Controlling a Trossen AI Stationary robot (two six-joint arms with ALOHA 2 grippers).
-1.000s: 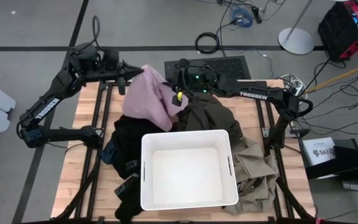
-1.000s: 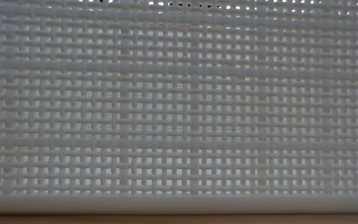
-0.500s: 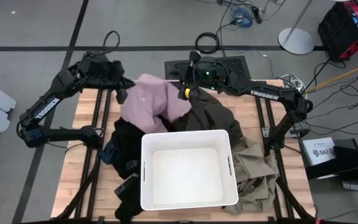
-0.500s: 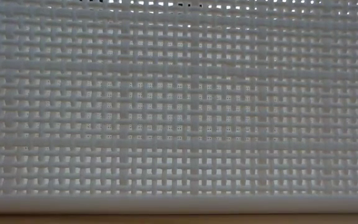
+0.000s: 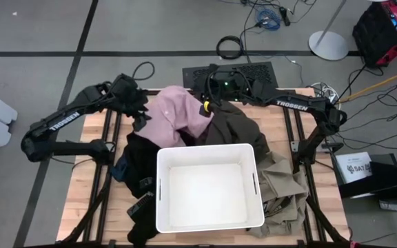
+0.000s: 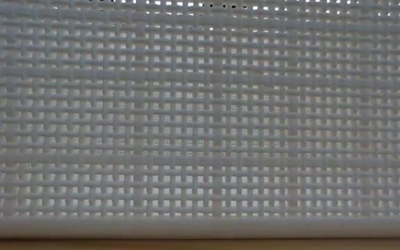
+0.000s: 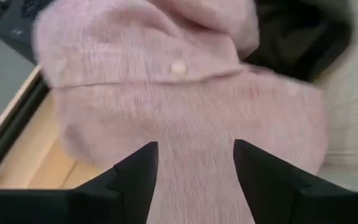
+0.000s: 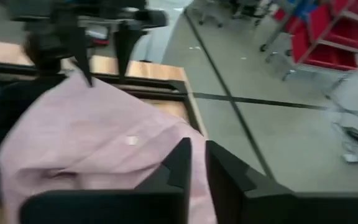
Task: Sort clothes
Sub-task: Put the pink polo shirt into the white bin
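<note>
Hovering over the pink shirt (image 7: 185, 124), the left gripper (image 7: 194, 180) has its fingers spread, nothing between them. The right gripper (image 8: 197, 168) looks nearly closed; whether it pinches the shirt, I cannot tell. If so, the loose side may drag across the olive garment (image 5: 233, 127).

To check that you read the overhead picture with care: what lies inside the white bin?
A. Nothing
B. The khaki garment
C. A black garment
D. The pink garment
A: the bin shows only its bare white floor, while the pink garment lies behind it and the khaki garment beside it.
</note>
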